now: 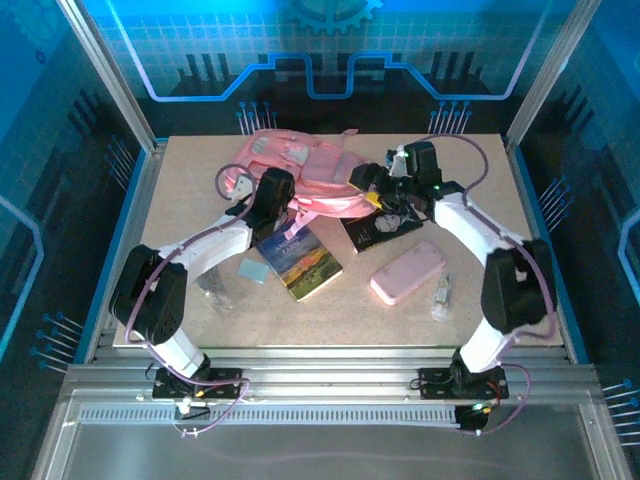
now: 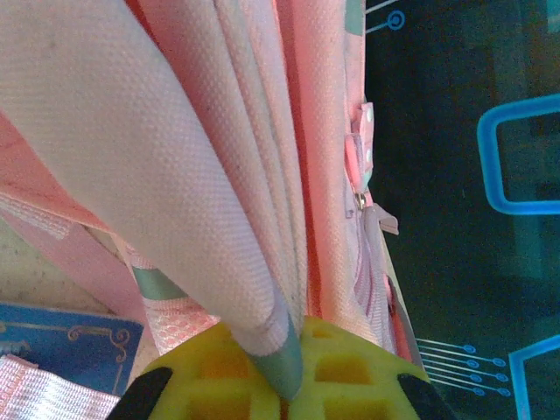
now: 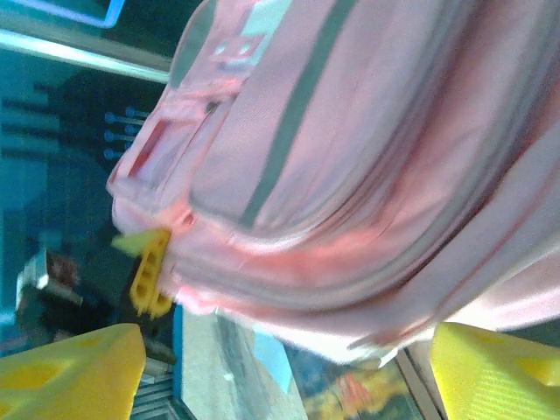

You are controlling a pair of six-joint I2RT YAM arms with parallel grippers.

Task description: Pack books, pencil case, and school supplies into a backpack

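Judging by how things lie, the packing is at its opening stage, with all 6 items outside the bag. The backpack (image 1: 300,165) lies at the upper centre of the top view on the counter (image 1: 340,320). The left claw (image 2: 293,385) is clamped on a fold of its pink fabric with a teal edge. The right claw (image 3: 289,376) stands apart, the backpack's side just beyond its yellow fingers (image 3: 70,367). The blue book (image 1: 302,262) lies mid-frame just below the backpack, and the black book (image 1: 378,228) is to its right, under the right arm. The pencil case (image 1: 407,272) sits lower right, the light-blue square (image 1: 253,270) left of the blue book, and the clear oblong item (image 1: 440,296) far right. Whether the main zip is open I cannot tell.
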